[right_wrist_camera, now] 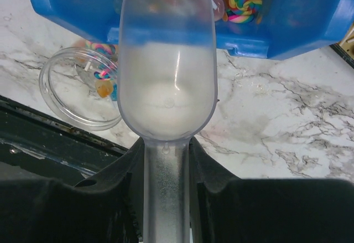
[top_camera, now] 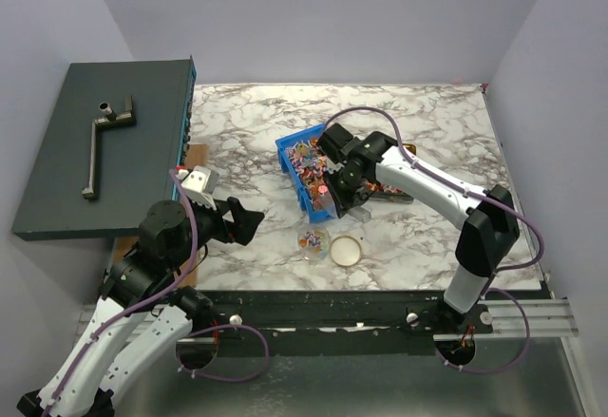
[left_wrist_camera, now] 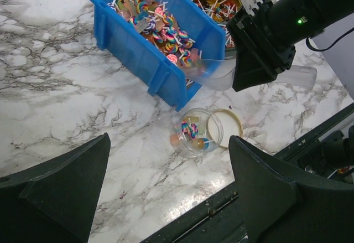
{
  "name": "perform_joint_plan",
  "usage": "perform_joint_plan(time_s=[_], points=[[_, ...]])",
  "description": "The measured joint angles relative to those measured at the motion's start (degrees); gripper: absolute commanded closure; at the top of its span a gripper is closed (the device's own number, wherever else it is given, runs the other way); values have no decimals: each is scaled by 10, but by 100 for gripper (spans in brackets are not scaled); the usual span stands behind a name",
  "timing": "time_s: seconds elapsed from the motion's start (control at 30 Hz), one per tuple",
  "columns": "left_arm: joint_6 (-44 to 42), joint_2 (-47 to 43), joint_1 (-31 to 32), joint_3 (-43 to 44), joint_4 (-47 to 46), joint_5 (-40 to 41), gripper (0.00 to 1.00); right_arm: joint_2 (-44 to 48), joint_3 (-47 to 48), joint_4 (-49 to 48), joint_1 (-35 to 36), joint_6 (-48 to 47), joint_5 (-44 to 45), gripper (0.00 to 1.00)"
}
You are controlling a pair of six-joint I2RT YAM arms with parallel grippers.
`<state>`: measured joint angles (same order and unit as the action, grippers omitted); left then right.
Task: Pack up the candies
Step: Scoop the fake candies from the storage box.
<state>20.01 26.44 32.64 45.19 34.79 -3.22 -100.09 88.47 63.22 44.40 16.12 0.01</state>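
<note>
Candies fill the blue bin at mid-table in the overhead view. A few more sit in the small clear jar, which stands nearer the arm bases with its gold lid just beside it. The right gripper is at the bin's near end, and it holds a clear plastic scoop. The left gripper hangs to the left of the jar, jaws spread wide and holding nothing. The right arm is clearly the nearer one to the bin.

The left wrist view shows a clear scoop projecting from the right gripper toward the bin's near corner. The jar stands just below it in the picture, apart from the bin.

The right wrist view shows the fingers clamped on the scoop's handle. Its long axis runs straight away from the hand. The bowl looks empty and its tip reaches the bin's near wall. The sweets lie dead ahead past that tip, and the jar lies off to the left. Loading likely needs a push along that axis, followed by a swing left.
</note>
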Motion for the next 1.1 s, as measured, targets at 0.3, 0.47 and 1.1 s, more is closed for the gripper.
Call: perform_joint_plan(time_s=[0.3,0.47,1.1], points=[[-2,-6,1,0,0,0,10,-44,24,-7,-13,-10,-11,99],[-2,-6,1,0,0,0,10,-73,44,-23,-20,-13,-20,99],[-6,2,1,0,0,0,10,-117,32,-152,-25,-4,-18,99]])
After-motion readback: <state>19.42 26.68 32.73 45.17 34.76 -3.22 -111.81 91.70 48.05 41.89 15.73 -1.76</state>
